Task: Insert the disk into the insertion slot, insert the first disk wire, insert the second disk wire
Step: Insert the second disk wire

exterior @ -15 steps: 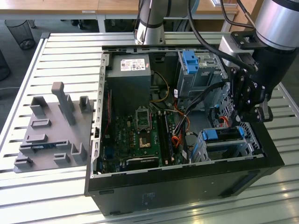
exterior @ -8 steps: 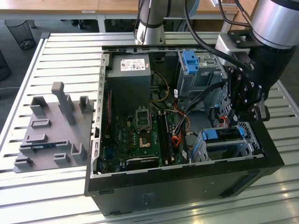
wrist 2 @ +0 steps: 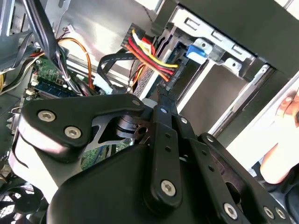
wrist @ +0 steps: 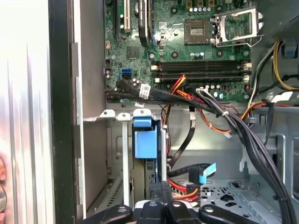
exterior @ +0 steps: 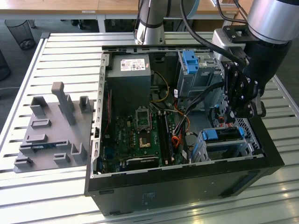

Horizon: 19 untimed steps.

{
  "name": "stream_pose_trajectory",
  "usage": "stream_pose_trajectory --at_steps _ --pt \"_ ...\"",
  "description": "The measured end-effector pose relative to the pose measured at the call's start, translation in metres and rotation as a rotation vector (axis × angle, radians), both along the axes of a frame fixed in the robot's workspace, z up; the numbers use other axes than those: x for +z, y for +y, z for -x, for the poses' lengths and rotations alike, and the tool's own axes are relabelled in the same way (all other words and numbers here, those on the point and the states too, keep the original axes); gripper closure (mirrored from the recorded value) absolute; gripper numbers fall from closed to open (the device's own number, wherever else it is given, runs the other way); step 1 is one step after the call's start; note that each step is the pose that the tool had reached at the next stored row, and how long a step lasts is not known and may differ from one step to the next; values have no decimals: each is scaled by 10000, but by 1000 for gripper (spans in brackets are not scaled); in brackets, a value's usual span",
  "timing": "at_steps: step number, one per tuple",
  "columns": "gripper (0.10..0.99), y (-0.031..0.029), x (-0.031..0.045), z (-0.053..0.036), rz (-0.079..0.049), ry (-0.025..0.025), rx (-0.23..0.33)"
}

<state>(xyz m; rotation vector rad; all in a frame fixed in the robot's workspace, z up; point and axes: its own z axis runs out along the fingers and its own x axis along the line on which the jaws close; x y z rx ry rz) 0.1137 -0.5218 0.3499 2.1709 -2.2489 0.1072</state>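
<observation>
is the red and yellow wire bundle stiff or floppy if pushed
Probably floppy: the wire bundle curves loosely toward its black plug. The plug itself looks rigid. Likely light, since the thin strands hang unsupported.

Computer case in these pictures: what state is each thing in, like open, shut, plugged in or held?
Computer case: side open, insides exposed.
Disk: seated in the insertion slot.
Gripper: shut on the disk wire, plug end close to the disk; I cannot tell whether it is plugged in.
Processor socket: empty.
</observation>
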Motion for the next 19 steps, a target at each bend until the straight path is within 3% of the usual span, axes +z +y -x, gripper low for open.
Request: stream_pose_trajectory --at_steps 9,19 --pt "980 42 0 159 -28 0 0" --pt "980 164 51 169 -32 15 0"
